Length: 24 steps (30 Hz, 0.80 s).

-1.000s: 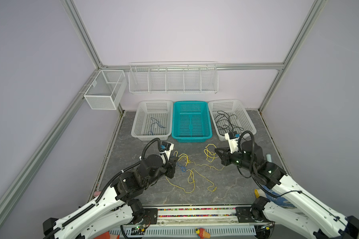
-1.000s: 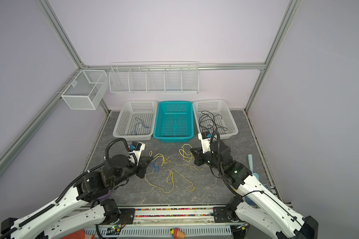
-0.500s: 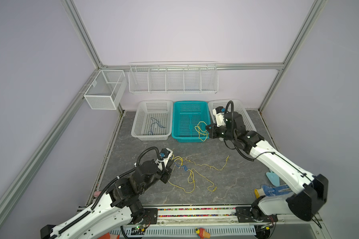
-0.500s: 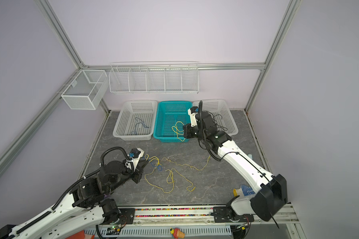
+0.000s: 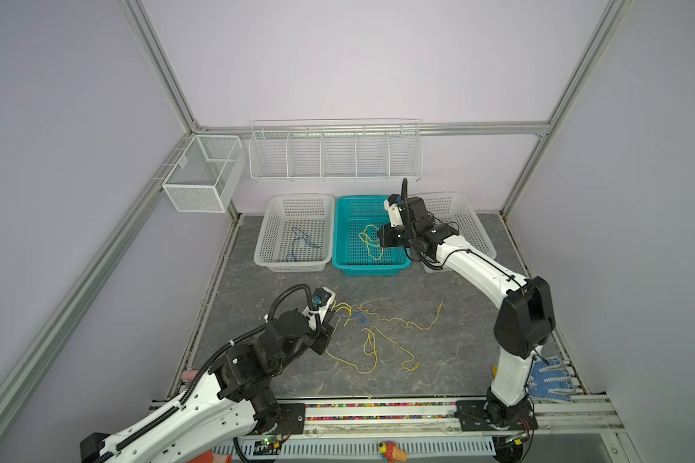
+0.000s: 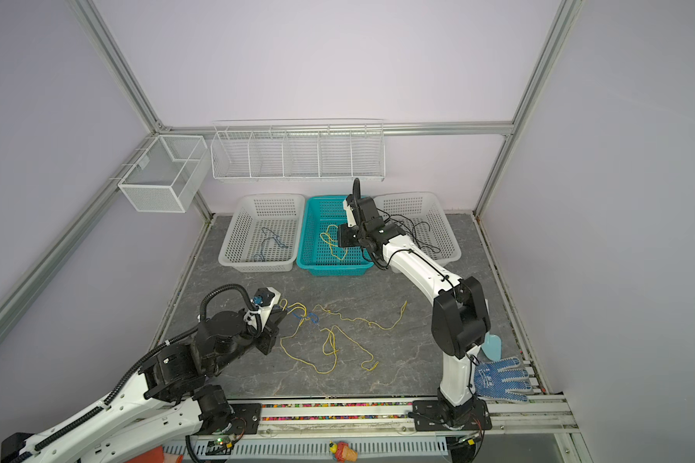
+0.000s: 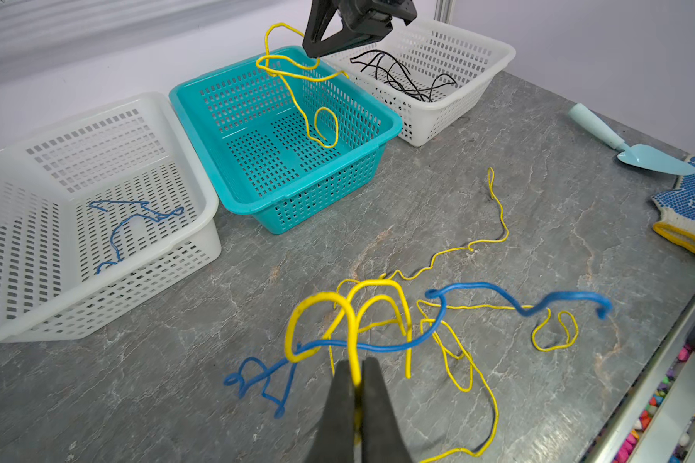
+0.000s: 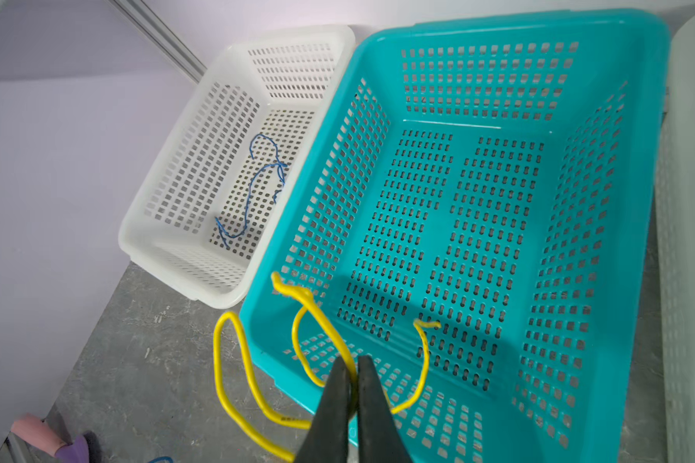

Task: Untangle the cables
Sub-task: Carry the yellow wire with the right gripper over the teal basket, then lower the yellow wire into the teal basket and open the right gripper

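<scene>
The right pincer [image 8: 349, 360] is closed on a loose yellow cable [image 8: 216, 352], nipping it between the tips with only a thin gap. It hovers over the teal basket [image 8: 486, 76], and the cable dangles from it in loops. I cannot tell whether the lowest loop touches the basket floor. The left pincer [image 7: 356, 362] sits low over the grey table [image 7: 538, 160], clamped tight on a tangled yellow cable [image 7: 322, 296]. That cable arches up from the tips and is interlaced with a blue cable [image 7: 478, 285], and its thin strands sprawl across the table. One white basket [image 7: 97, 282] holds a second blue cable [image 7: 114, 240]. The other white basket [image 7: 462, 56] holds black cables [image 7: 402, 84].
</scene>
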{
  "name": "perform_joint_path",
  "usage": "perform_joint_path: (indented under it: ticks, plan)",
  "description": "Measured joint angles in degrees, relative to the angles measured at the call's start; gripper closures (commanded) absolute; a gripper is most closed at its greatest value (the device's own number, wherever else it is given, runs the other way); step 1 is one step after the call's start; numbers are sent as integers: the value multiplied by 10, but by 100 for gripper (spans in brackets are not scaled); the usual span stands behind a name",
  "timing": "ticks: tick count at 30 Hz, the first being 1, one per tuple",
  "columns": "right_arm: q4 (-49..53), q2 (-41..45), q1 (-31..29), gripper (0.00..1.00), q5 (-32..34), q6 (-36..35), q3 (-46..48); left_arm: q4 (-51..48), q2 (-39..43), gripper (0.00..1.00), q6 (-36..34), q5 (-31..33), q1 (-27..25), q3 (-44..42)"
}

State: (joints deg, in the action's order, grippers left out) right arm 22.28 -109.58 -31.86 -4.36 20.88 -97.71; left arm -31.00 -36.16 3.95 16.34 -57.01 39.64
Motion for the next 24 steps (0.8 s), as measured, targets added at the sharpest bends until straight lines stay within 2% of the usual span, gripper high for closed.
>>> perform_joint_path:
  ticks: [4,8,10,15,19,24]
  plan:
    - [20,-24,0,72,-2,-5,-16,-5,2,100,0,0,0,0]
    - [22,-6,0,58,-12,-2,0,-6,5,100,0,0,0,0]
    - [15,32,-2,54,-22,0,37,-6,5,100,0,-2,0,0]
    - [-35,176,-22,52,-71,7,163,-7,5,100,1,-18,1,0]
    - [-111,284,-67,51,-117,16,286,-6,18,100,3,-20,9,0]
    - [-171,369,-127,48,-144,28,419,-3,53,100,5,-17,17,0]
